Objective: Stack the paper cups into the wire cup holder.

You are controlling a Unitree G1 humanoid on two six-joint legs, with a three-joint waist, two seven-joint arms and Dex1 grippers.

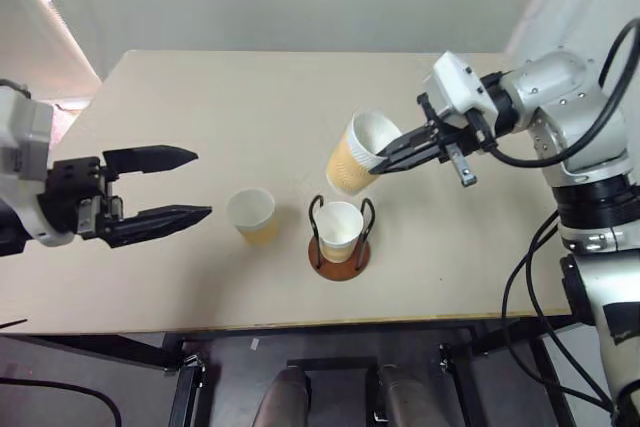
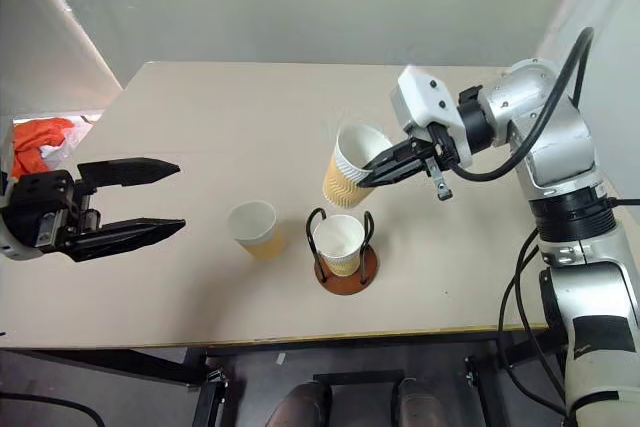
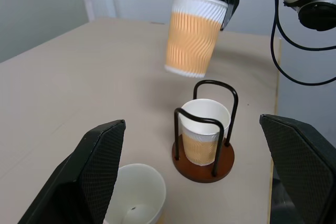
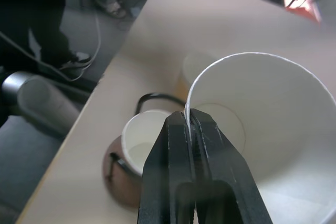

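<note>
Fingers of the right gripper are pinched shut on the rim of a cup, holding it tilted in the air just above and behind the holder, which already carries one cup between its wire loops. Left gripper hangs wide open and empty near the third cup, which stands on the table just beside the holder. Judging by this, the second cup is on its way in; next it needs righting, centring over the seated cup, lowering inside the loops, then release.

Silver arms, black cables
</note>
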